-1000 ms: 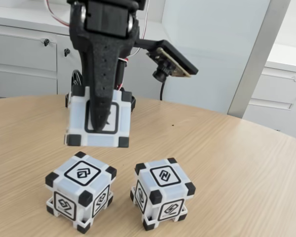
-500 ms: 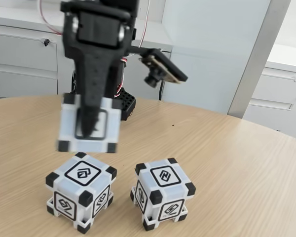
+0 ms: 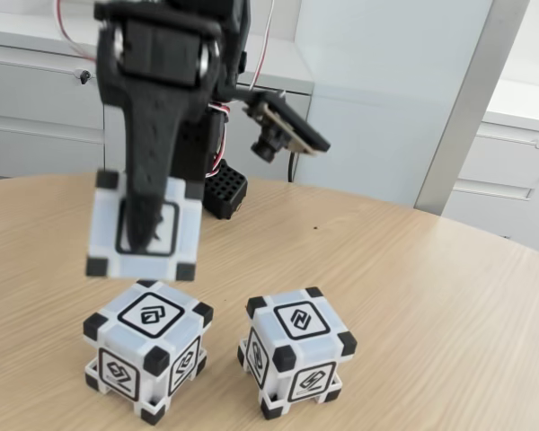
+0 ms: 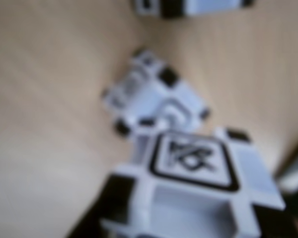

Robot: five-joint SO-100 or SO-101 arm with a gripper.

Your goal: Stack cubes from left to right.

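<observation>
The fixed view stands low at the table's (image 3: pixel 413 296) near edge, close to the cubes, facing the far cabinets (image 3: pixel 40 108). The wrist view looks steeply down from close above, blurred. Both views share the held cube (image 3: pixel 144 229) (image 4: pixel 198 183) and the tabletop.

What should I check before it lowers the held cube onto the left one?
1. Grip: end effector shut on the held cube, cube clear of the table. Ok.
2. Alignment: in the fixed view the held cube sits slightly left of the left cube. Not ok yet.
3. Tilt: held cube hangs slightly rotated relative to the left cube's top face. Not ok.
4. Target top face: bare, nothing on it. Ok.
5. Neighbour: the right cube stands apart from the left cube, outside the drop path. Ok.
6. Depth offset: wrist view too blurred. Cannot tell.
</observation>
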